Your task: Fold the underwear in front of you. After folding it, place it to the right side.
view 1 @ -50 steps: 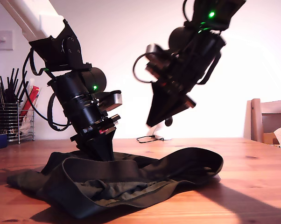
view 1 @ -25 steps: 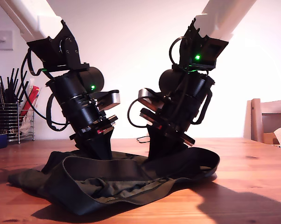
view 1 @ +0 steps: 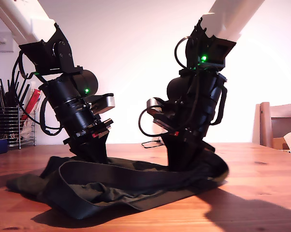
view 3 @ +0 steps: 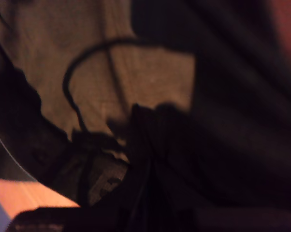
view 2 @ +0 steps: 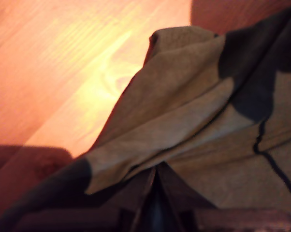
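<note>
My first gripper (view 2: 156, 193): jaws down in the underwear (view 2: 194, 125), cloth gathered to a pinch at the tips; clamped on it.
My second gripper (view 3: 140, 159): also down in the underwear (view 3: 150, 63); blur and shadow, jaw state cannot be told.
Underwear (view 1: 126, 181): spread wrinkled on the bench (view 1: 261, 164), near its front edge, both arms standing in it.
Utensil rack (view 1: 12, 123): far edge, the exterior view's left.
Chair (view 1: 278, 123): beyond the bench, the exterior view's right.

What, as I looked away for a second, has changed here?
The arm on the exterior view's right swung down onto the underwear. The other arm, already on it, shifted slightly toward that view's left. Whether either took hold is hidden. The underwear stays spread on the table.
</note>
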You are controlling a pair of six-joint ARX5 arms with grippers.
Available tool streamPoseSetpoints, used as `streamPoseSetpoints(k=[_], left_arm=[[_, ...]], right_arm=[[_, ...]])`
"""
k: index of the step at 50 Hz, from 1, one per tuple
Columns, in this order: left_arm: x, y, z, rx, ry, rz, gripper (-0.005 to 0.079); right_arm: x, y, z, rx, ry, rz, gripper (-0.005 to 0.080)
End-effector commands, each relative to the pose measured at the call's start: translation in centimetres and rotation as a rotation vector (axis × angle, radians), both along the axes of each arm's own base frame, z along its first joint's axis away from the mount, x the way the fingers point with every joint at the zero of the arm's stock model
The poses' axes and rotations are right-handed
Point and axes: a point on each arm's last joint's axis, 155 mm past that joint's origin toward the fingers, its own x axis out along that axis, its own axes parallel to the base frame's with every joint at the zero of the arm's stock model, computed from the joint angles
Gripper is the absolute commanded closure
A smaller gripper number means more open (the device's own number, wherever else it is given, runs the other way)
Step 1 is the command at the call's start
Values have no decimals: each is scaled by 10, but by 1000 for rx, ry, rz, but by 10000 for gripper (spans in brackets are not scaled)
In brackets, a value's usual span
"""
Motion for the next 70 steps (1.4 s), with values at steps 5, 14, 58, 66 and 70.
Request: streamPoseSetpoints(k=[5, 14, 58, 66, 70], left_arm=[[0, 4, -16, 14, 23, 2, 763], [-1, 2, -15, 3, 26, -2, 763], [6, -6, -24, -32, 1, -36, 764], [6, -7, -23, -39, 1, -38, 764], [7, -7, -23, -41, -4, -37, 764]], right_arm=[[-11, -13, -5, -54, 40, 2, 765], [-13, -4, 0, -31, 48, -27, 765], [-5, 112, 50, 267, -86, 10, 765], [-8, 134, 59, 314, -120, 39, 765], [-17, 139, 59, 322, -94, 45, 765]])
